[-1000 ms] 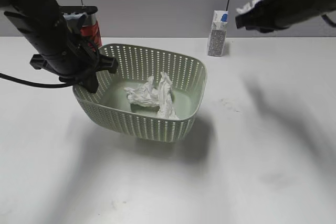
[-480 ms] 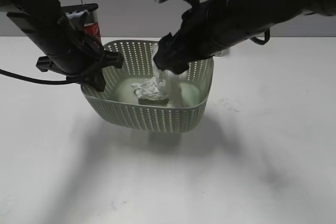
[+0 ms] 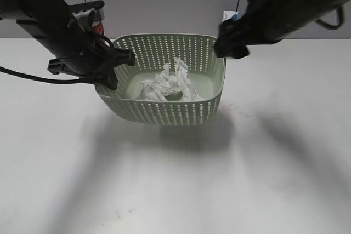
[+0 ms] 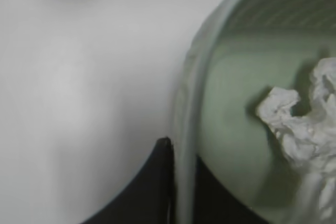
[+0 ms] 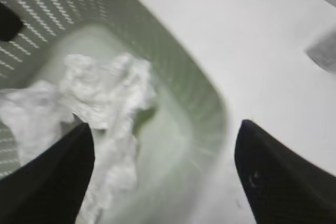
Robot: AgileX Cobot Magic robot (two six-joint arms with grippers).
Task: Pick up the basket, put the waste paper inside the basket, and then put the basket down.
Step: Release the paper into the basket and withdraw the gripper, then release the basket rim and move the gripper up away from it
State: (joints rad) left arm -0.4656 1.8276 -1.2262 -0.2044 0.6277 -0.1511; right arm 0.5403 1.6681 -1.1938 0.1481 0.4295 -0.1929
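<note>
Left gripper [image 3: 112, 64] was clamped on the left rim of the basket [image 3: 164, 110], one finger outside the wall and one inside, as the left wrist view showed at its bottom edge, where dark fingers [image 4: 157, 182] straddled the pale rim [image 4: 184, 129]. In the exterior view the basket sat at the centre of the frame, tilted, with its shadow cast on the tabletop [image 3: 175, 190] beneath it; whether it touched the tabletop could not be told. The paper [image 3: 170, 83] lay inside the basket as a crumpled white heap on the floor, near the middle. The left wrist view showed the paper [image 4: 299, 129] at the right of the frame, inside the green wall.

Right gripper [image 3: 230, 47] hung at the upper right of the exterior view, just above the basket's right rim, holding nothing. In the right wrist view its two dark fingers [image 5: 52, 182] stood wide apart at the bottom corners, with the basket corner [image 5: 199, 103] and the paper [image 5: 100, 93] between and beyond them.

A red can [image 3: 97, 26] stood behind the left arm at upper left, partly hidden. A small carton [image 3: 227, 17] showed behind the right arm, mostly covered
</note>
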